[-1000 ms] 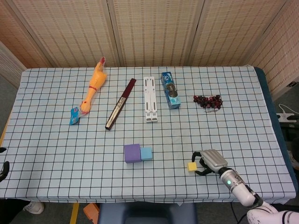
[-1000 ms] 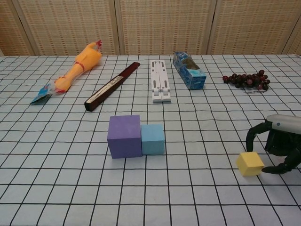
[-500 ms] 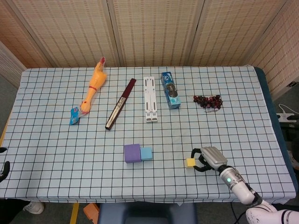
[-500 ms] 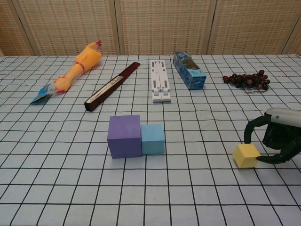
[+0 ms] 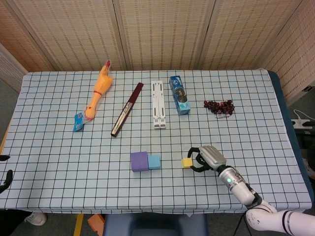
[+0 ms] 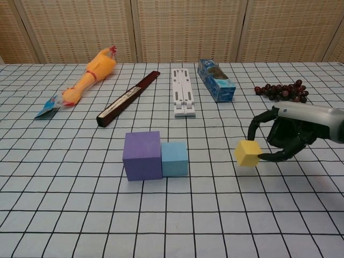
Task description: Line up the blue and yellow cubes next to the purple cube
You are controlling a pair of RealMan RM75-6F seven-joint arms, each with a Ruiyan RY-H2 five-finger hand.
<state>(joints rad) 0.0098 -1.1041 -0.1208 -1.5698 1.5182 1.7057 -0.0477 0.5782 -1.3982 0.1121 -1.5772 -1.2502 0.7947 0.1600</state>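
At 3 o'clock from the blue cube (image 6: 174, 158), well apart, right hand (image 6: 285, 138) pinches the yellow cube (image 6: 248, 153), tilted, clear of the cloth. Blue touches purple cube (image 6: 142, 155); pair's long axis runs 9-to-3. Left hand just in at the head view's left edge.

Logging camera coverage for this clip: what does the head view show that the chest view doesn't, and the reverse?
Only the head view shows the table's edges, the floor below it, the right forearm down to its white base, and the left hand's dark fingers at the left edge.

Only the chest view shows the yellow cube apparently off the cloth, pinched by the right hand.

Both show the purple cube touching the blue cube, plus the rubber chicken, grapes and toothpaste box.
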